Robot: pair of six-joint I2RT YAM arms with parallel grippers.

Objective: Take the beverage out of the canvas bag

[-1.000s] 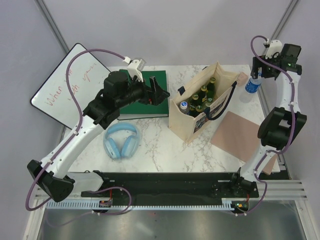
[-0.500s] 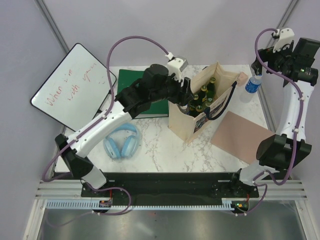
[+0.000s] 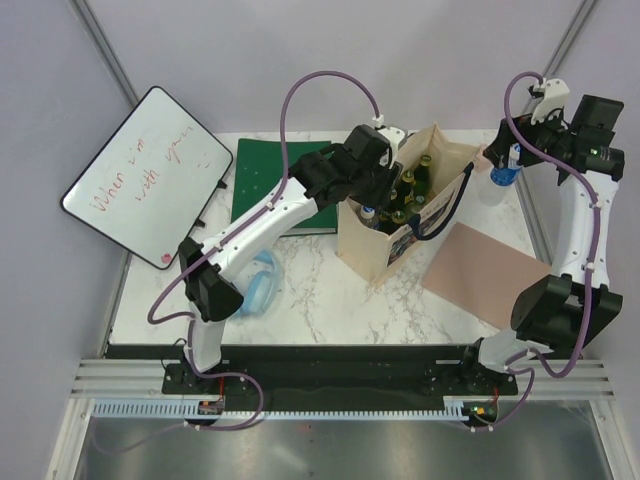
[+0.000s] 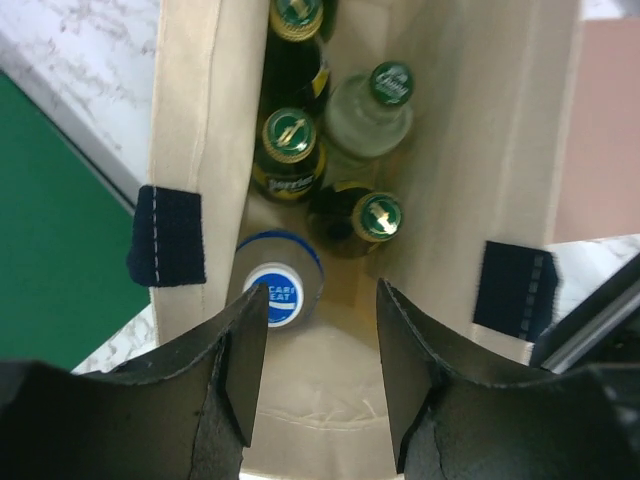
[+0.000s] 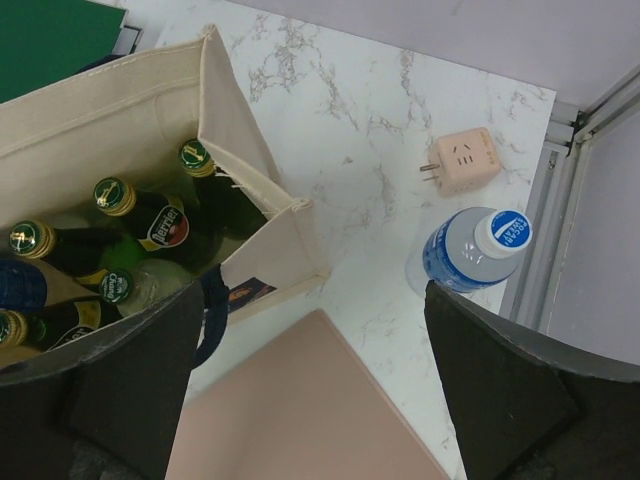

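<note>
My left gripper (image 4: 320, 300) hangs over the open canvas bag (image 4: 185, 110), fingers apart on nothing. The blue-capped water bottle (image 4: 272, 296) stands upright inside, its cap beside the left-hand fingertip (image 4: 245, 340) and its clear upper body showing. Green beer bottles (image 4: 290, 140) crowd beyond it. The right gripper (image 5: 315, 360), spread wide, is farther off.

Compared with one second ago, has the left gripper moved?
Yes. The left gripper has travelled right, from above the green book to above the open canvas bag, which stands where it stood.
</note>
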